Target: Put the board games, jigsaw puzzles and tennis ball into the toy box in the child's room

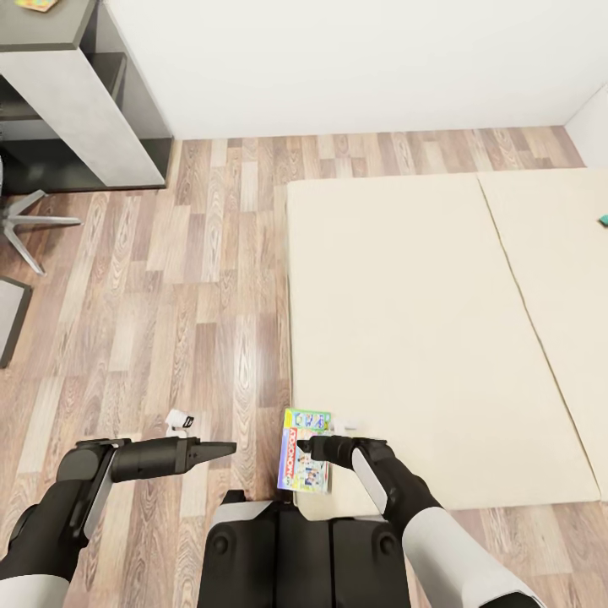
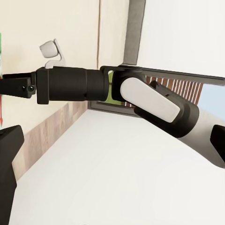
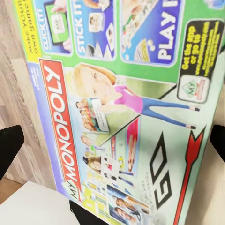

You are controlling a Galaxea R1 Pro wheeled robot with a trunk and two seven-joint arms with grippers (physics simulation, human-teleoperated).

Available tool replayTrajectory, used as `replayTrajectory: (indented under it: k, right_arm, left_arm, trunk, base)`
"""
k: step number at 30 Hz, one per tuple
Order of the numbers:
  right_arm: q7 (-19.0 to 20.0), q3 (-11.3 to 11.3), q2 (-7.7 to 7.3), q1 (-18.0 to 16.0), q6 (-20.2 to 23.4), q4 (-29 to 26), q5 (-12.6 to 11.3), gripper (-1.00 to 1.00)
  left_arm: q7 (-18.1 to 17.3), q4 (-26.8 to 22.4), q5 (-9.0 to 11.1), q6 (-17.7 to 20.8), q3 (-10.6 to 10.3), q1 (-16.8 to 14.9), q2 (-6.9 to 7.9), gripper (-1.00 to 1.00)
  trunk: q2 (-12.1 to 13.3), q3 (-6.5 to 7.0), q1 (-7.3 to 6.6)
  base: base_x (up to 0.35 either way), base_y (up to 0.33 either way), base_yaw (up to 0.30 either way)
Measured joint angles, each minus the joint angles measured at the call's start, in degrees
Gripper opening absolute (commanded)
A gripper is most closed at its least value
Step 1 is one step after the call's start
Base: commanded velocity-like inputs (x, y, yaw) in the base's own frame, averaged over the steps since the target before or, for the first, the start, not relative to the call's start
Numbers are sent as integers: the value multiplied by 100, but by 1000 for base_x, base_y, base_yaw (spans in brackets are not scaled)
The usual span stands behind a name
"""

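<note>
Here the board game, a flat Monopoly box, lies unheld at the near left corner of the bed, overhanging the mattress edge toward the wood-plank floor. Its long axis runs away from the robot, roughly parallel to the bed's side, with the printed face up. In the right wrist view the box shows between the two dark fingers, one at each side edge, with a gap beside the left one, so the right gripper is open above the box. The left gripper hovers over the floor just beside the game, apart from it; its fingers are wide apart with nothing between them. A second small teal item lies far off on the mattress. The grey desk stands against the white wall, and a chair leg shows beside it.
</note>
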Motion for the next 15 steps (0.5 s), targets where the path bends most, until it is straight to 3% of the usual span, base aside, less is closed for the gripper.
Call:
replayTrajectory:
  k: [15]
  right_arm:
    - [0,0,0,0,7,-1,0,100]
  left_arm:
    - [0,0,-5,-5,0,0,-7,100]
  trunk:
    - [0,138,0]
  base:
    - [0,0,0]
